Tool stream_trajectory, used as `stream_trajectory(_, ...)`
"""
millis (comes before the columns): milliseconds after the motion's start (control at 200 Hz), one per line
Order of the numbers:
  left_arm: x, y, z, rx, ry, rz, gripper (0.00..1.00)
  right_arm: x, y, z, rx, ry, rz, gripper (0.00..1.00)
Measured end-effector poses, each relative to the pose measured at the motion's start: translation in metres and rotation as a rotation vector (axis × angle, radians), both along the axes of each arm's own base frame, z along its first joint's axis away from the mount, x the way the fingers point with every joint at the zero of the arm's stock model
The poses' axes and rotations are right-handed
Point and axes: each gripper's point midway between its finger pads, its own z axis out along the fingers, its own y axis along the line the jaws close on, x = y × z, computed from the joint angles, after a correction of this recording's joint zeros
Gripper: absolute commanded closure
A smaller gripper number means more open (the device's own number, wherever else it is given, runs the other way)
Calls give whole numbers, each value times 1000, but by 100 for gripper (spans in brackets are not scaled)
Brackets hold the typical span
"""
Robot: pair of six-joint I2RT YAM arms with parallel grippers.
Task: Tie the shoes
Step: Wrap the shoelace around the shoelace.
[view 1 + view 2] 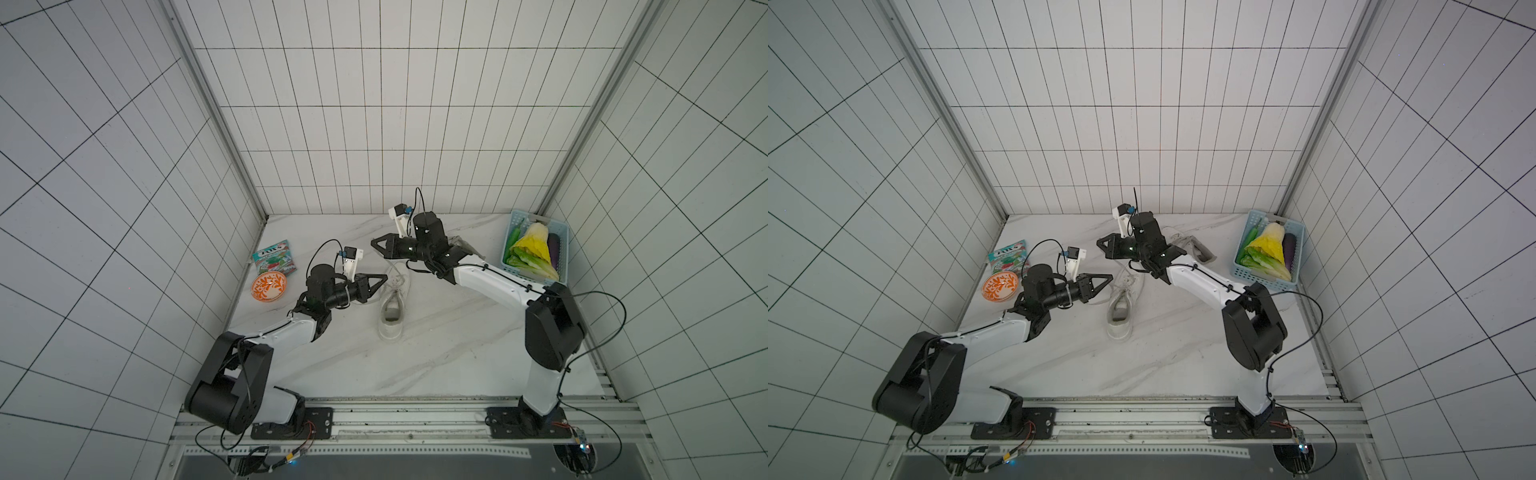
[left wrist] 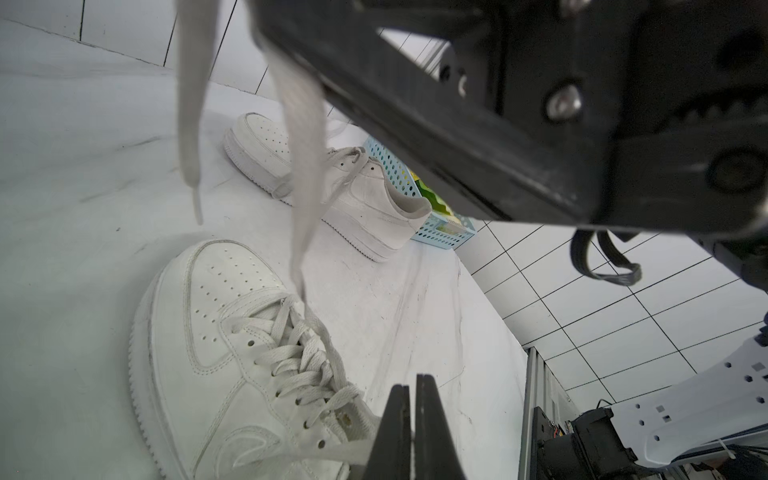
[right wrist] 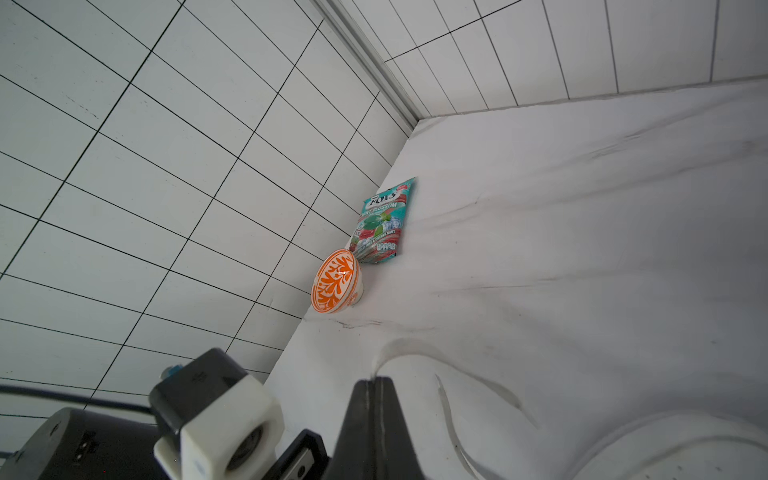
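Observation:
A white shoe lies mid-table in both top views, toe toward the back wall, its laces loose. The second shoe stands behind my right arm, mostly hidden; the left wrist view shows it whole in front of the basket. My left gripper is beside the near shoe, shut on one flat lace. My right gripper hovers past that shoe's toe, shut on the other lace, which rises slack and curved from the eyelets. In the right wrist view the lace curls away from the shut jaws.
A light blue basket of vegetables stands in the back right corner. An orange patterned bowl and a teal candy packet lie along the left wall. Tiled walls close in the table on three sides.

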Motion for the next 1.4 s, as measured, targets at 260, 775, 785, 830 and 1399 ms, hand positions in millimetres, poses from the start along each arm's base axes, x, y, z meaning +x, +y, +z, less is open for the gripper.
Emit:
stream_trajectory(260, 2, 7, -6, 11, 2, 17, 100, 6, 9, -35, -113, -47, 94, 39)
stream_trajectory(775, 10, 4, 0, -23, 53, 6, 100, -35, -174, 17, -180, -557, -30, 25)
stream_trajectory(785, 11, 4, 0, -24, 54, 6, 100, -38, -174, 14, -176, -562, -20, 25)
stream_trajectory(830, 13, 3, -1, -26, 63, 3, 100, -52, -172, -5, -169, -567, 30, 25)
stream_trajectory(1399, 17, -11, 0, -40, 99, -59, 100, -74, -71, -90, -173, -548, 386, 48)
